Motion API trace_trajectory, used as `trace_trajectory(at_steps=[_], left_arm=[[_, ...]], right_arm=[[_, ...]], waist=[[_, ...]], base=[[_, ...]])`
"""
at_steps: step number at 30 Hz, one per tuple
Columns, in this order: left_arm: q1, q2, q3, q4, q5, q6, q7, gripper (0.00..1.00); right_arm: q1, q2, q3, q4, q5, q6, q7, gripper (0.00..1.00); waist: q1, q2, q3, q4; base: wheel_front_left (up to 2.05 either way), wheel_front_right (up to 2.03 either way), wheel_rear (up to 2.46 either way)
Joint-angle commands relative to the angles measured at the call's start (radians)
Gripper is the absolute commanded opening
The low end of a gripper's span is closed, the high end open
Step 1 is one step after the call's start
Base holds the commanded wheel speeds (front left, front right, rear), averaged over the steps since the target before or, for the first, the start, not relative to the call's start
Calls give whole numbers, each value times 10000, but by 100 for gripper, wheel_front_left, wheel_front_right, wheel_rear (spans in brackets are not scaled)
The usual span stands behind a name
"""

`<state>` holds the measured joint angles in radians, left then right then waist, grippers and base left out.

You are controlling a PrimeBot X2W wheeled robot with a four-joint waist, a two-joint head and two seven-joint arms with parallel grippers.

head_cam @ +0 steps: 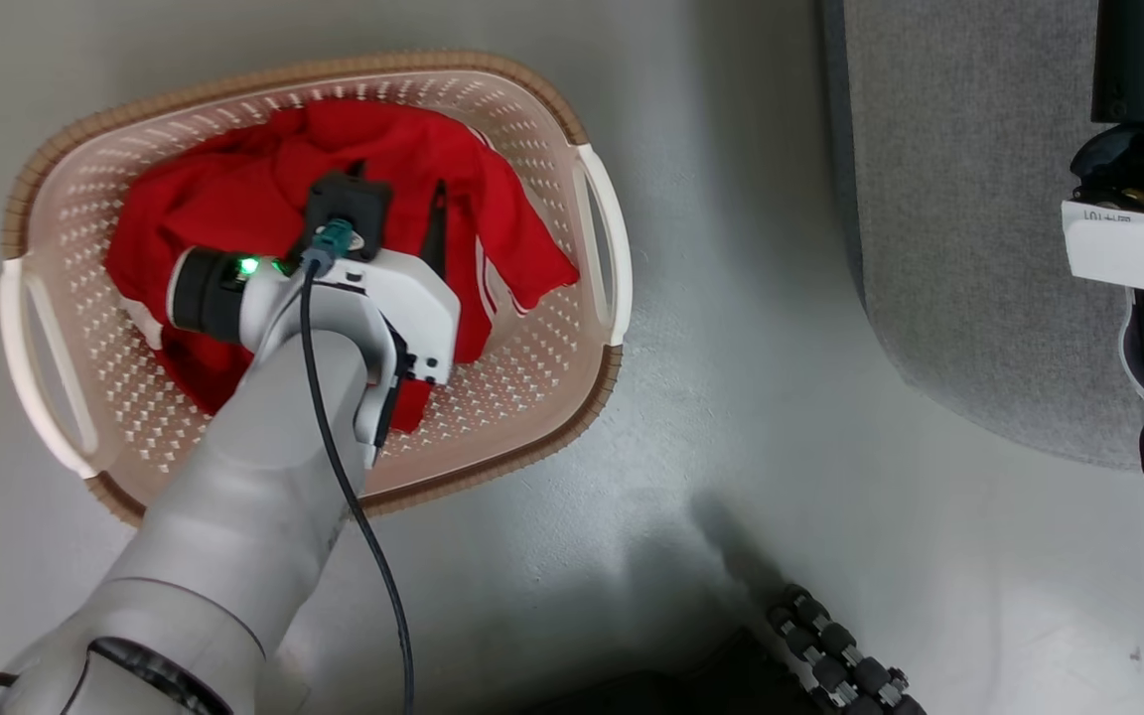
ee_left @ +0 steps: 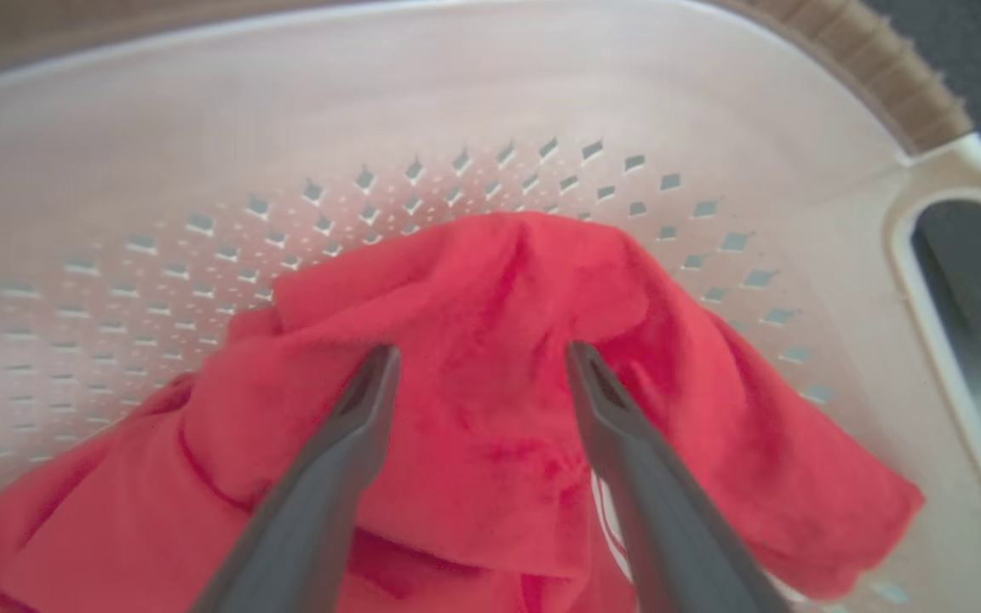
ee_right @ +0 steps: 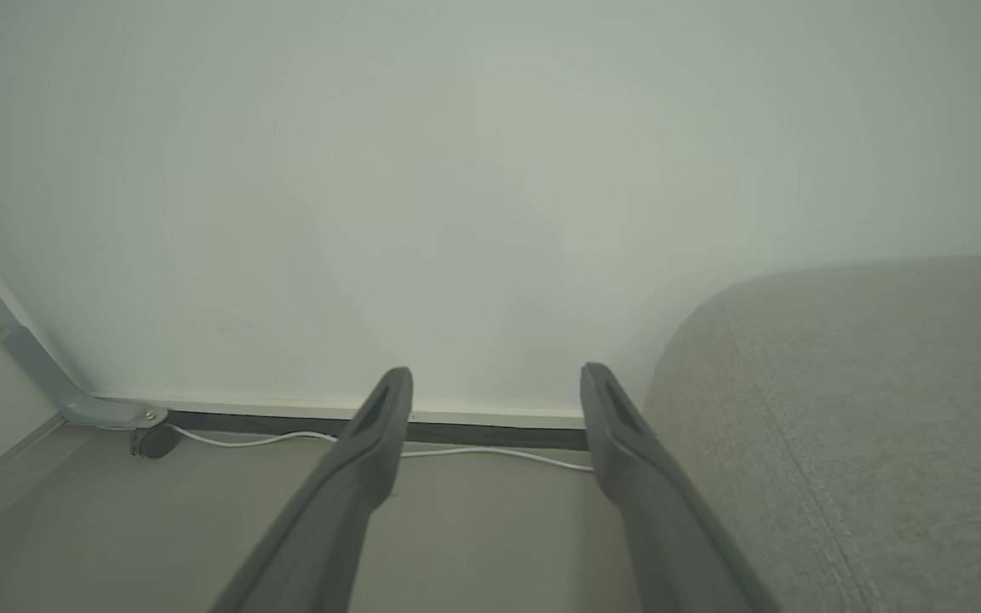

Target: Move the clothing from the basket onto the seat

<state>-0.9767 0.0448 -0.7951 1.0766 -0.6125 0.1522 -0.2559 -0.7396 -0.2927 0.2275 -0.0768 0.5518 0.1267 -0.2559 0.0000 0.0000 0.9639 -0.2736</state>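
Observation:
The cream basket stands on the floor at the left, and the red clothing lies crumpled inside it. My left arm reaches down into it. The left gripper is open, its fingers down on the fabric. In the left wrist view the left gripper straddles a raised fold of the clothing with its jaws apart, in front of the basket wall. The grey seat fills the upper right. My right gripper hangs open and empty in the air beside the seat.
Grey floor separates the basket from the seat. My right arm hangs over the seat's right part. Part of my wheeled base shows at the bottom. A white cable runs along the foot of a pale wall.

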Motion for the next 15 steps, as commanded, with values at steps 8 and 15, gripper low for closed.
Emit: trace_trajectory(at_steps=[8,15], left_arm=[[-721,54,-261,1124,-233,459,-20,100],[-1050,54,-772,1395,-353,793,408,100]], right_arm=[[70,209,-24,-251,196,40,-59,100],[201,230,-119,-179,207,40,-59,100]], waist=[[0,0,666,-460],[0,0,753,-494]], base=[[0,0,0],[0,0,0]])
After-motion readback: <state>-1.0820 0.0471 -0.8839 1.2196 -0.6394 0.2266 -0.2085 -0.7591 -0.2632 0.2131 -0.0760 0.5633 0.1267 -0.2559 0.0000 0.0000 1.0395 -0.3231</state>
